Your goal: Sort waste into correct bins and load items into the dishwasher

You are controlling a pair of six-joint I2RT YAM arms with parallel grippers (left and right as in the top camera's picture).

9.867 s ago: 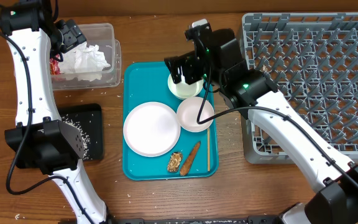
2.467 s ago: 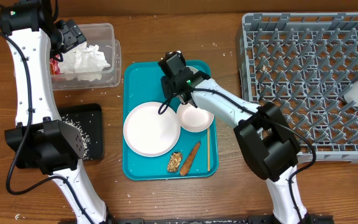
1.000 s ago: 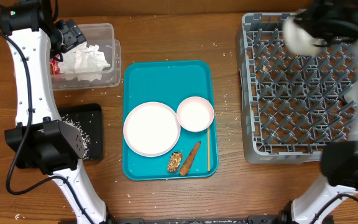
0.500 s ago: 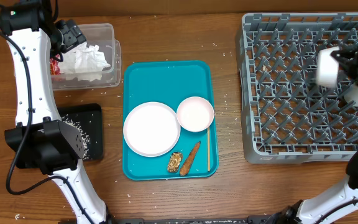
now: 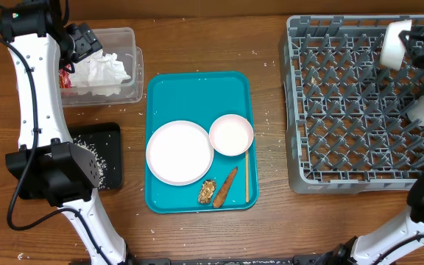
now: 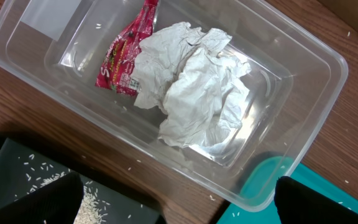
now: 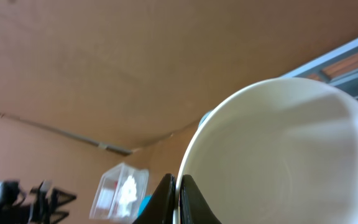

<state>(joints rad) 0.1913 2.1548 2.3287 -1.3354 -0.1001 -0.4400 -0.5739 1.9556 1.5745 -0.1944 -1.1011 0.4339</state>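
Cup (image 5: 391, 46), small and white, hangs over the dish rack's (image 5: 344, 125) far right corner, rim pinched in the right hand (image 7: 178, 196). Lower it mouth-down between pegs before releasing. Left hand (image 5: 85, 40) gapes wide over the clear tub (image 5: 137, 73).

overhead: straight down | left wrist: close above clear tub (image 6: 17, 53) (overhead shares it) | right wrist: upward-tilted

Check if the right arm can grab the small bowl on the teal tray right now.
Probably not yet: the right claw is shut on the white cup above the dish rack. The bowl itself sits uncovered.
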